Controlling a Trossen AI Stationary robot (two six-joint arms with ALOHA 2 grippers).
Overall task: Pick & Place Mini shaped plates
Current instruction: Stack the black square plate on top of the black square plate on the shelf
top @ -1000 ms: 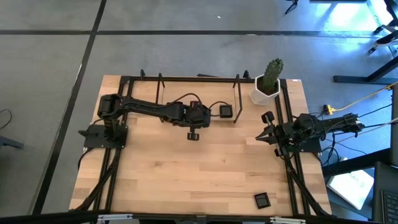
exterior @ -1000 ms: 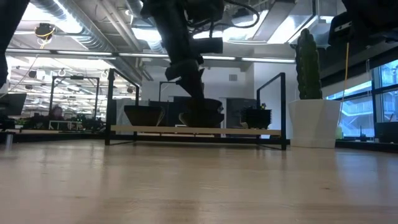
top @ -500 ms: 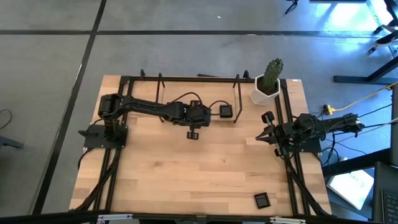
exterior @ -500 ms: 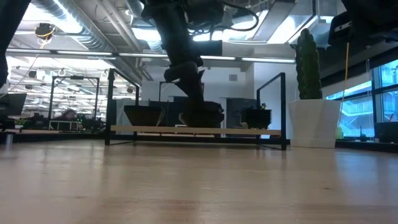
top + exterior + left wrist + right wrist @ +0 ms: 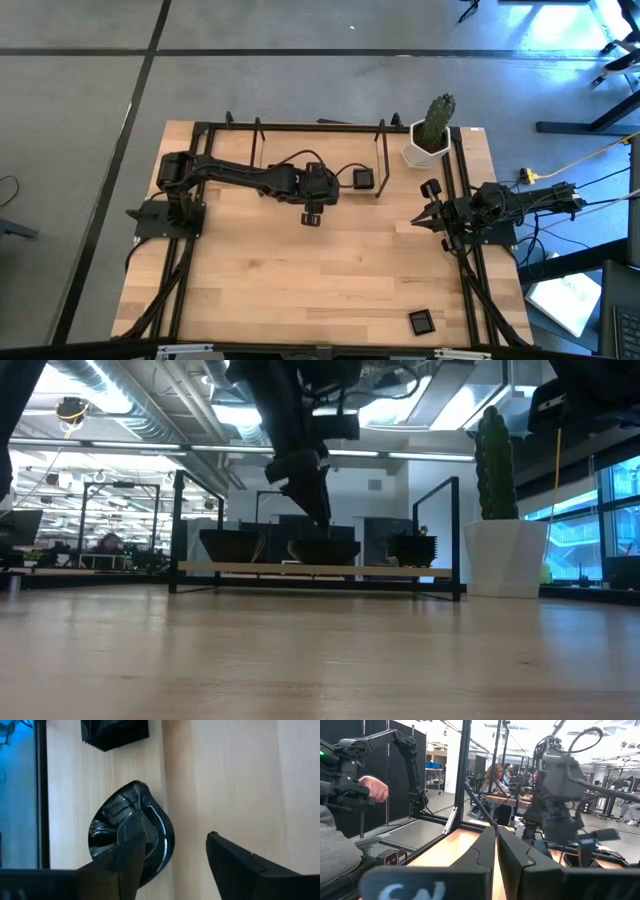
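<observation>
Partly hidden, a leaf-like plate (image 5: 131,832) under the left pincer (image 5: 175,857), fingers spread wide (nothing held), square plate (image 5: 115,732) cut off, right pincer (image 5: 496,851) closed beside cactus pot (image 5: 430,140), desk (image 5: 330,270).

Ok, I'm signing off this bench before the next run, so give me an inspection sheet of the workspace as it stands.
Surface: wooden table, black frame.
Job's things: leaf-like plate below the left gripper; more plates on the rear rack; square plate at the front.
Clutter: cactus pot.
Grippers: left jaws open over the plate; right gripper shut, parked at the right edge.
Cables: loops on the left arm.
Surroundings: a person seated beyond.
</observation>
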